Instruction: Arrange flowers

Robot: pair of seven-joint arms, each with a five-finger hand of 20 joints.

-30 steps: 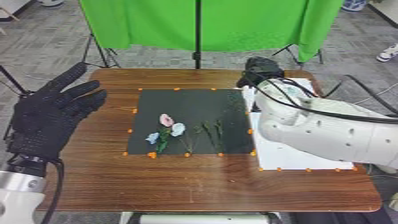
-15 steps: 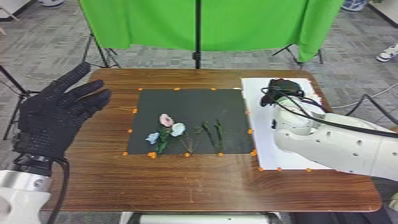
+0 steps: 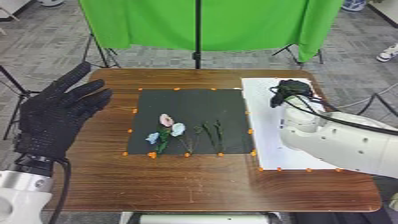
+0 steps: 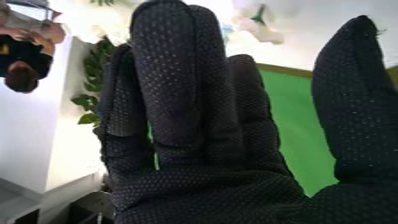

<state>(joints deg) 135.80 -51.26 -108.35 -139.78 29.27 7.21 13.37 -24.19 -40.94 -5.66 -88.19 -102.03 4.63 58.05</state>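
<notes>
We see flowers lying on a dark mat, between our hands. They look light, their petals soft and easily crushed; we'd pinch the slim green stems. Our right hand is open, fingers bent, over a white sheet; our left hand is open too.

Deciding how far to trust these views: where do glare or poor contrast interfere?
Head view: faint sheen on the near part of the wooden table; green stems almost sink into the dark mat, while the pink bloom stands out. Right wrist view: strong light washes out the background beyond the right hand.
</notes>
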